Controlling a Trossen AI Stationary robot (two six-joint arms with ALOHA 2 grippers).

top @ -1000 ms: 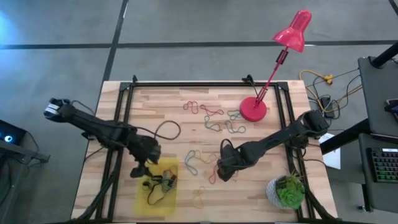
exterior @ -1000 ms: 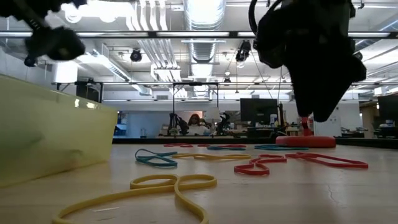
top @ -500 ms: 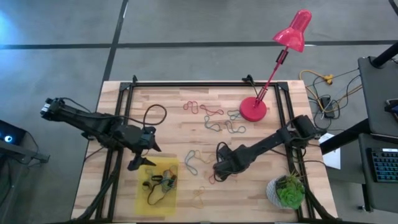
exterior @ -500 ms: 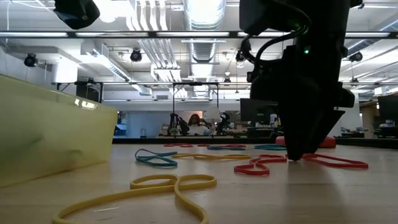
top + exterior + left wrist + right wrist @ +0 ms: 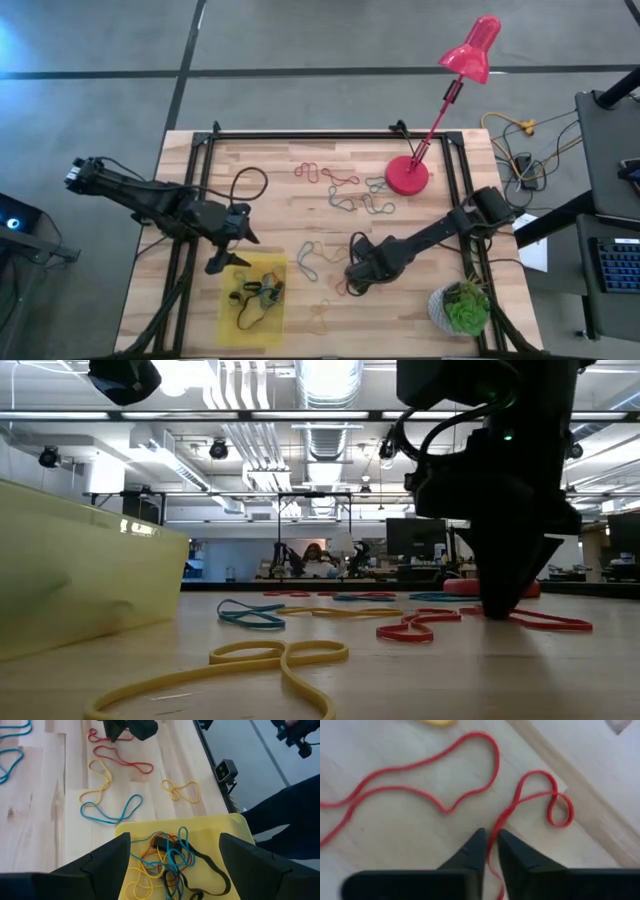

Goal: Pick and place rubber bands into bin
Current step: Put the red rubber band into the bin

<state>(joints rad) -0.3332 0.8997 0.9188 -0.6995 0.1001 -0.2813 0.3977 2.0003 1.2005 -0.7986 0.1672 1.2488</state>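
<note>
The right arm reaches from the desk's (image 5: 400, 220) 3 o'clock edge in toward the middle, its forearm slanting down so that the right tool (image 5: 352, 283) stands tip-down on the wood at about 5 o'clock of centre. Its fingers (image 5: 476, 851) are drawn nearly together, pinching a strand of a red rubber band (image 5: 470, 795) that lies looped flat on the boards.

The left arm stretches in from 9 o'clock, elbow raised, with the left tool (image 5: 232, 243) hovering just at the 12 o'clock rim of the yellow bin (image 5: 228, 318). Its fingers (image 5: 107, 857) are spread wide and hold nothing.

The bin sits at 7 o'clock and contains a tangle of bands (image 5: 165, 857). More loose rubber bands (image 5: 345, 190) lie scattered between centre and 1 o'clock.
</note>
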